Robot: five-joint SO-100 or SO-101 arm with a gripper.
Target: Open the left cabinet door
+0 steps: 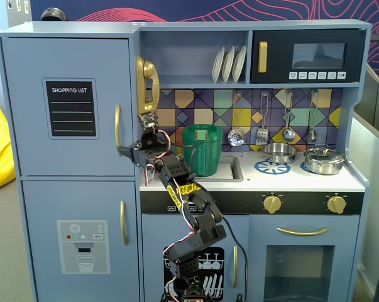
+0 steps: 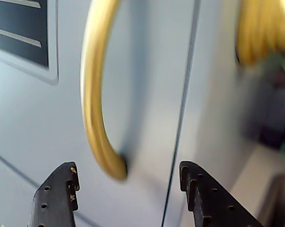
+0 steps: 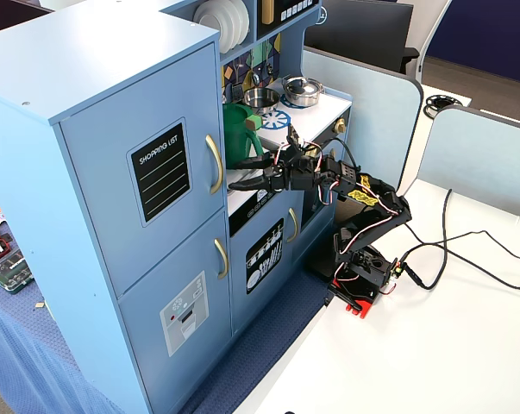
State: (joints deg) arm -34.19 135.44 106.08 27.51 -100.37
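Just above the spread jaws of the gripper (image 2: 128, 189), the gold handle (image 2: 92, 94) of the left cabinet door (image 1: 66, 107) curves, ungripped.

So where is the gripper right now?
In the wrist view the gripper is open just below the lower end of the gold handle on the left cabinet door.

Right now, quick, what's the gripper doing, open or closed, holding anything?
Gripper: open, holding nothing. Its fingers sit on either side of the lower end of the gold handle on the left cabinet door, not yet clamped on it.
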